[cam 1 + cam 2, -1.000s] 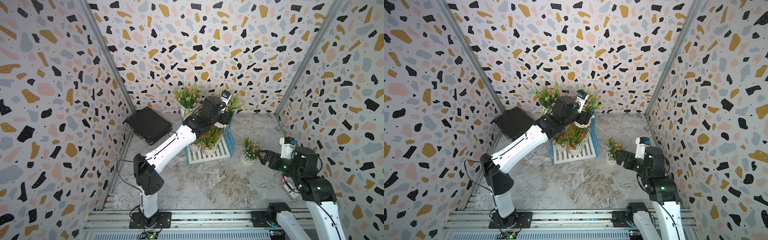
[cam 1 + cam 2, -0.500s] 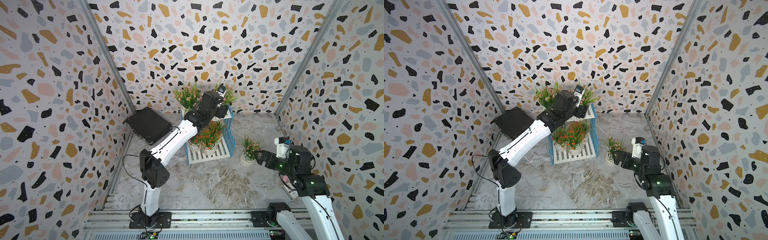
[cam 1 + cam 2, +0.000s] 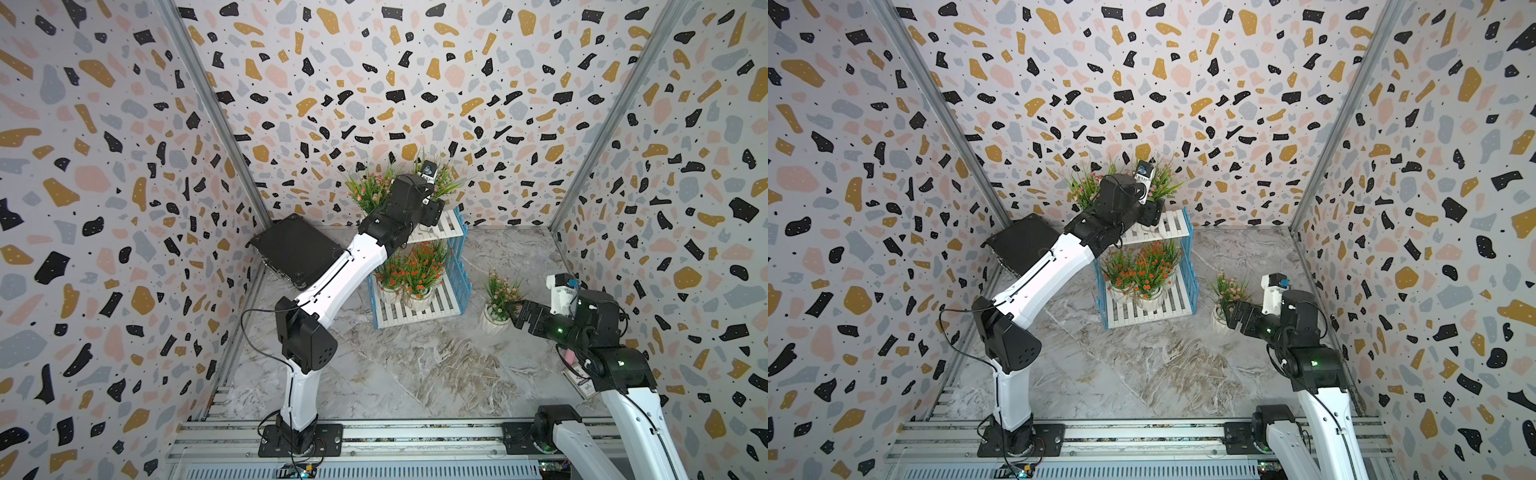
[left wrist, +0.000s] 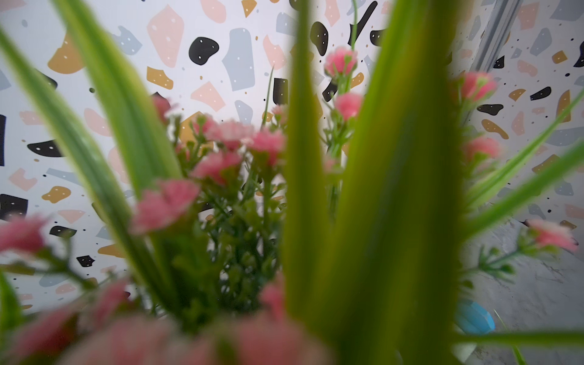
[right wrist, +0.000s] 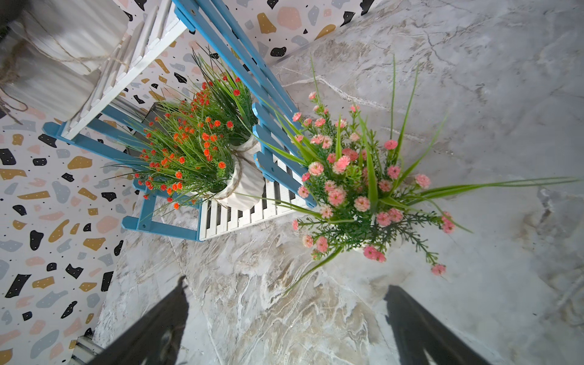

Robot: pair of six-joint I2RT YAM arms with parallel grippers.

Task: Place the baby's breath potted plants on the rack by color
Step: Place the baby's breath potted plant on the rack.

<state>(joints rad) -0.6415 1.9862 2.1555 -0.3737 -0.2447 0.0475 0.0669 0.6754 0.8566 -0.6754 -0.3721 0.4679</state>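
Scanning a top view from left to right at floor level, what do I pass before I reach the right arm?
black case → rack, with orange-red plants on its lower shelf → pink potted plant standing alone on the table

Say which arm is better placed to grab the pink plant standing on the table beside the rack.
Right. Its open fingers face the pink plant close by; the left arm is up at the top shelf of the rack.

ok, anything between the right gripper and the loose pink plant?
Only bare marble surface between right gripper and the loose pink plant, in the right wrist view.
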